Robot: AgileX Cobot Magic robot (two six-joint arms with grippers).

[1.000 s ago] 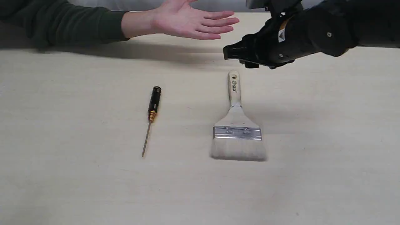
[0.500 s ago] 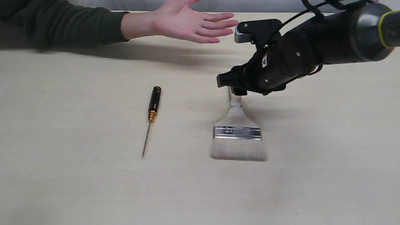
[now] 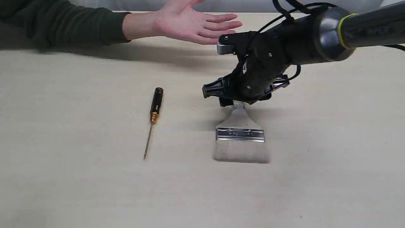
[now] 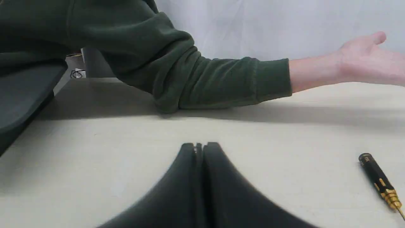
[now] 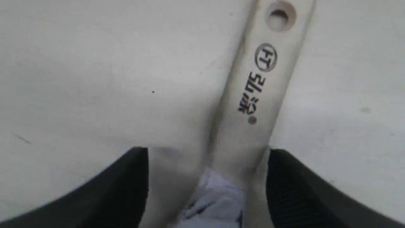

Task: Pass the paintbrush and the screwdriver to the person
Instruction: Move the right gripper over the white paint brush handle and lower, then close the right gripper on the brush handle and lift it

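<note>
The paintbrush lies flat on the table, bristles toward the near edge, its wooden handle pointing at the far side. My right gripper is open and low over the handle's base, one finger on each side, with a gap on the left and the right finger nearly touching. The screwdriver lies to the left of the brush; its black handle shows in the left wrist view. The person's open hand hovers palm-up at the far edge. My left gripper is shut and empty.
The person's green-sleeved forearm rests along the far left of the table. A dark object sits at the table's edge beside the left gripper.
My right arm has swung down and to the left from beyond the brush's handle tip, and its open fingers now straddle the handle near the ferrule. Brush, screwdriver and hand have stayed put.
</note>
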